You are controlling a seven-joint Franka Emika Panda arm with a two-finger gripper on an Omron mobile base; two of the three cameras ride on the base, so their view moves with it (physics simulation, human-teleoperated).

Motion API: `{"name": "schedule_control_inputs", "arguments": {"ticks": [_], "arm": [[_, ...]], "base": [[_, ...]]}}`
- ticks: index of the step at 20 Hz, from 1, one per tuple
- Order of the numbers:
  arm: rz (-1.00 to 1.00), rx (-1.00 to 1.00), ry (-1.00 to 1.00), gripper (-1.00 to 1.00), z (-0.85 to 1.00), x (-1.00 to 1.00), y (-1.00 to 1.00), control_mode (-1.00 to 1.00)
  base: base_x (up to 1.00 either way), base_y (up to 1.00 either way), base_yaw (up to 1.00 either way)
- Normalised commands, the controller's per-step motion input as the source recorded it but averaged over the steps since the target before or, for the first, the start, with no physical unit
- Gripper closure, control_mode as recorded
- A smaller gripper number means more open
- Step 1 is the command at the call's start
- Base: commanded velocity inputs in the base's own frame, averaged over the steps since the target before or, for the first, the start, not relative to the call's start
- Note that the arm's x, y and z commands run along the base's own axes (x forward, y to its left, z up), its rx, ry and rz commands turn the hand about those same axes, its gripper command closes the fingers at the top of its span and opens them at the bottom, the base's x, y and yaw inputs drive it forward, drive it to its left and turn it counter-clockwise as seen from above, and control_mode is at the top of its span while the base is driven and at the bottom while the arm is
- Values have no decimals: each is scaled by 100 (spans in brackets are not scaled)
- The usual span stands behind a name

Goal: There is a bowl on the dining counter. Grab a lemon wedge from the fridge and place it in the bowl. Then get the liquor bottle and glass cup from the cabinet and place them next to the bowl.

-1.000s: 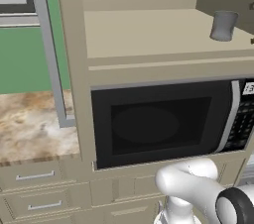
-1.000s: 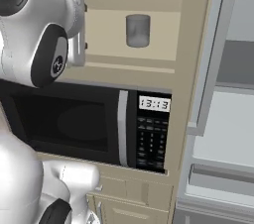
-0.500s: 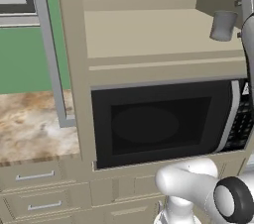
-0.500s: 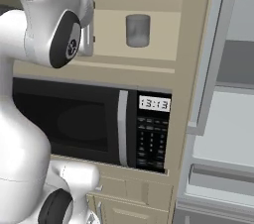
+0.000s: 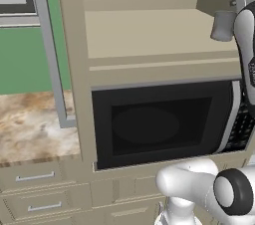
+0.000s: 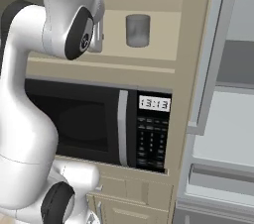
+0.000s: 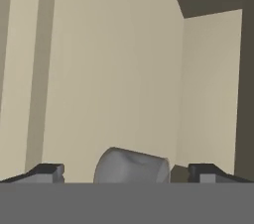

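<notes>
The microwave [image 5: 159, 122] and the open cabinet shelf [image 5: 149, 30] above it are viewed closely from behind the arm by both base cameras, one from each side. The glass cup [image 6: 137, 30] is shared by both. The hand camera is aimed into that shelf (cup rim very near).

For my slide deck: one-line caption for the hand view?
Open hand lined up on the glass cup inside the cabinet.
</notes>
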Motion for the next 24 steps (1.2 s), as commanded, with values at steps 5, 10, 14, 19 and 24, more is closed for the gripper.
{"name": "schedule_control_inputs", "arguments": {"ticks": [5,10,14,19,24], "arm": [[0,0,0,-100,-7,23,-27,-100],[3,0,0,-100,-9,18,-27,-100],[7,0,0,-100,-9,13,-29,-100],[4,0,1,-100,-4,14,-20,-100],[1,0,2,-100,-1,21,-6,-100]], "base": [[0,0,0],[0,0,0],[0,0,0],[0,0,0],[0,0,0]]}}
